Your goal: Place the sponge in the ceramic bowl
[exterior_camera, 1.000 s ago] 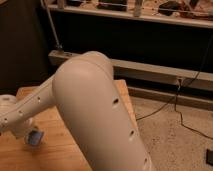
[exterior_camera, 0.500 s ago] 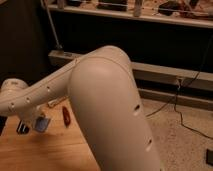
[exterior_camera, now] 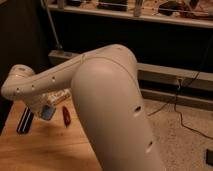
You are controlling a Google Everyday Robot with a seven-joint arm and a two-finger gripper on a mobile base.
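My pale hand (exterior_camera: 25, 121) hangs over the left of the wooden bench (exterior_camera: 45, 150), apart or clamped I cannot tell, small blue sponge-like block (exterior_camera: 47, 111) just beside it near a small red object (exterior_camera: 66, 116), no ceramic bowl in view, so placement isn't shown done.

we make out the sponge (exterior_camera: 47, 111) as a small pale-blue block, tilted, its edges soft. it sits low at the left, above the far part of the wooden table (exterior_camera: 45, 150). the pale gripper (exterior_camera: 25, 120) hangs just beside it, to its left. whether the two touch, we cannot tell.
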